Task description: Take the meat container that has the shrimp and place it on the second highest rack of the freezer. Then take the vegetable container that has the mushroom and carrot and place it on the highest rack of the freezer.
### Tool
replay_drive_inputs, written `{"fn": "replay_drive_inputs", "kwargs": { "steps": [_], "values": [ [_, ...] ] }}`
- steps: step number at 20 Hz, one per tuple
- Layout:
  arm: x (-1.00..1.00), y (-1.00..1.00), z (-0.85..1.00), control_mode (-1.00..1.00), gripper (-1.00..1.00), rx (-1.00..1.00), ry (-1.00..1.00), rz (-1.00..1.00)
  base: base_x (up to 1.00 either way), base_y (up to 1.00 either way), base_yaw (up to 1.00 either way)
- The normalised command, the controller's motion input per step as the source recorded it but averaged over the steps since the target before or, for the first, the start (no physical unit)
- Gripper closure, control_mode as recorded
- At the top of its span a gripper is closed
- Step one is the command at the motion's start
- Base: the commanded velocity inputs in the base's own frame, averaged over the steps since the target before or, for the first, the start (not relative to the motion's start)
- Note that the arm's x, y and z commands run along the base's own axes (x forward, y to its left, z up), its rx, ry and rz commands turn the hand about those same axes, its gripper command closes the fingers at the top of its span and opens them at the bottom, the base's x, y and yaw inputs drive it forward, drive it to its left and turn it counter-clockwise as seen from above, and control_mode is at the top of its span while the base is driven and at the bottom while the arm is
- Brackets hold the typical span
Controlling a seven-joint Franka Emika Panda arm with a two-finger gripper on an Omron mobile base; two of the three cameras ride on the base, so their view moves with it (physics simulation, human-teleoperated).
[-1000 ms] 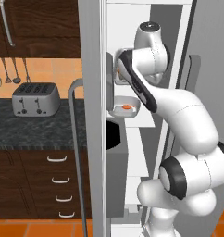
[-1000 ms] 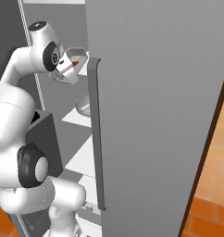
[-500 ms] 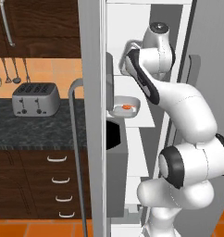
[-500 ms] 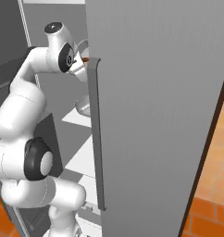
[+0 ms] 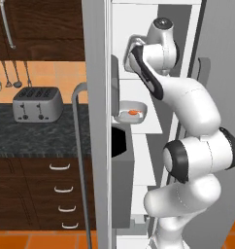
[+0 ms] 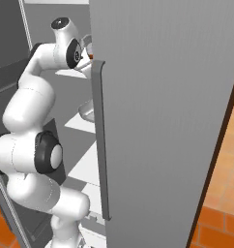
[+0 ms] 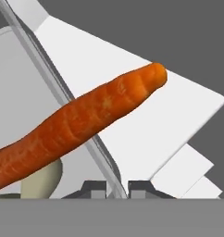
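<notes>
In the hand view my gripper is shut on the rim of the vegetable container, whose thin edge runs down between the two tips. A big orange carrot lies across it, with the pale mushroom under it. A white freezer rack lies right behind. In the right base view the hand holds this container high up beside the door edge. The meat container with the orange shrimp sits on a lower rack, also seen as a grey bowl.
The open grey freezer door with its long handle stands close on the right. Another door edge and handle stand left of the arm. A toaster sits on the dark counter, with drawers below.
The arm has shifted slightly, its lower part rising, bringing the held vegetable container beside the door edge at nearly the same height. The shrimp container has stayed put.
</notes>
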Motion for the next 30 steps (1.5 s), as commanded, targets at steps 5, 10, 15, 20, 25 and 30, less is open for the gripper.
{"fn": "replay_drive_inputs", "kwargs": {
  "steps": [5,10,15,20,25,30],
  "values": [
    [-0.14,0.00,-0.06,-1.00,1.00,0.02,-0.11,-0.05,0.00,0.00,0.00],
    [0.09,0.00,-0.38,-1.00,1.00,-0.03,0.09,-0.06,0.00,0.00,0.00],
    [0.08,-0.11,-0.02,-1.00,1.00,0.00,0.06,0.00,0.00,0.00,0.00],
    [0.58,0.00,0.00,-1.00,1.00,0.00,0.00,0.00,0.00,0.00,0.00],
    [0.25,0.00,0.00,-1.00,1.00,0.00,0.00,0.00,0.00,0.00,0.00],
    [0.07,0.00,0.00,-1.00,-1.00,0.00,0.00,0.00,0.00,0.00,0.00]
  ]
}}
